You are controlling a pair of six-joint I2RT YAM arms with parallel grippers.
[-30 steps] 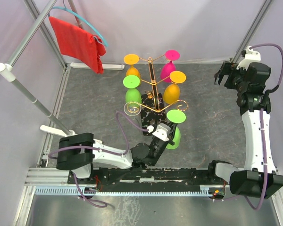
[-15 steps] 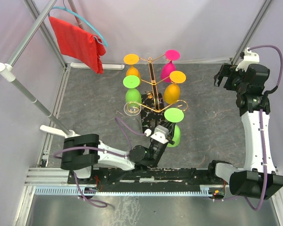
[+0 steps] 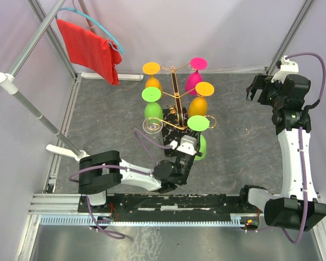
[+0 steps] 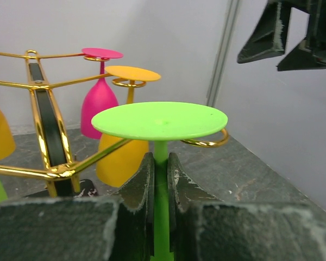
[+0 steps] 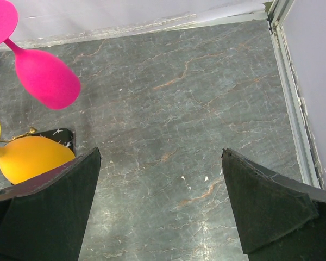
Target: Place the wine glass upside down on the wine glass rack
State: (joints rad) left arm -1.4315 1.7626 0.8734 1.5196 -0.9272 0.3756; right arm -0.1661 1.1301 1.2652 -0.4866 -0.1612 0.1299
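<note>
Grey veined table under everything. Standing on it, just ahead of the left pincer, is the wine glass rack: gold wire on a black base, with other glasses hanging bowl-down.

The green wine glass is the one that matters. The left pincer is clamped on its stem right under the flat foot, so the glass is upside down. Its long axis runs straight up and down, foot on top, bowl below the grip.

From the wrist view the foot sits just above one of the rack's arms. The curled hook at that arm's end peeks out just past the stem, to the pincer's right. Honestly can't tell if the stem is in the slot yet or only beside it.

My guess is the next bit is nudging the stem along that arm with the glass kept vertical, then easing down so the foot rests on the wire.

The right pincer is spread wide with nothing in it, well off to the right near the back corner, so the left arm is clearly the nearer one.
</note>
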